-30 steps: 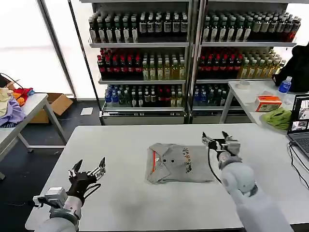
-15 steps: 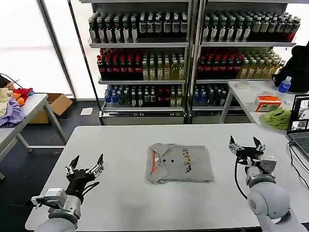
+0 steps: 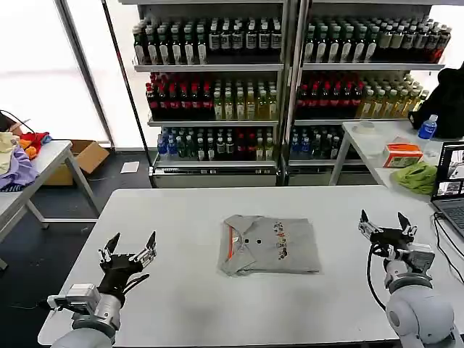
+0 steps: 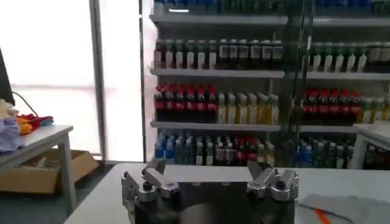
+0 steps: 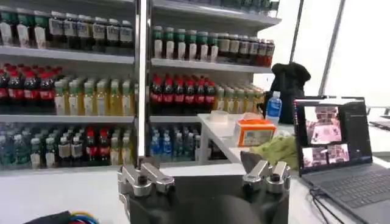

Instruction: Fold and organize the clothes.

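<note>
One folded light grey shirt (image 3: 272,245) lies in the middle of the white table (image 3: 188,217), its orange-lined collar and dark buttons toward the left and a small colourful print on the chest. A corner of it shows in the left wrist view as grey cloth (image 4: 347,207). My left gripper (image 3: 130,249) hovers open near the table's front left corner, well away from the shirt. My right gripper (image 3: 385,222) stands open at the table's right side, apart from the shirt, with nothing between its fingers. Both grippers (image 4: 209,176) (image 5: 204,170) point toward the bottle shelves.
A laptop (image 3: 451,181) with cables sits at the table's right edge. Behind it a side table holds an orange box (image 3: 402,154), a green cloth (image 3: 418,176) and a water bottle (image 3: 428,128). Shelves of bottles (image 3: 217,101) line the back. Another table with clothes (image 3: 18,163) stands at left.
My right gripper has drawn away from the shirt's right edge, moving right and toward me, and is still open. The left gripper and the shirt have stayed put.
</note>
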### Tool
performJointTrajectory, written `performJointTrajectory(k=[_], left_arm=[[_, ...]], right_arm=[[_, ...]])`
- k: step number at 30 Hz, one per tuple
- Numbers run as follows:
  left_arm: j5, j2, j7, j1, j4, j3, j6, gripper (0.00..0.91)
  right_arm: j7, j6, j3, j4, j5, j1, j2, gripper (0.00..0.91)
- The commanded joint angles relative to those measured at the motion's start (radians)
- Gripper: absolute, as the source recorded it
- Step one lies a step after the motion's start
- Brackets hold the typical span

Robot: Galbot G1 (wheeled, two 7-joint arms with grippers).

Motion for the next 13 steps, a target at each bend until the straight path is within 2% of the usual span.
performJointTrajectory(k=[1, 13], left_arm=[[0.009, 0.002, 0.017, -0.002, 0.001, -0.002, 0.003, 0.907], [0.018, -0.011, 0.033, -0.004, 0.005, 0.007, 0.016, 0.907]], right_arm=[[-0.001, 0.0, 0.02, 0.013, 0.004, -0.028, 0.006, 0.907], [-0.001, -0.006, 0.005, -0.002, 0.01, -0.003, -0.001, 0.907]])
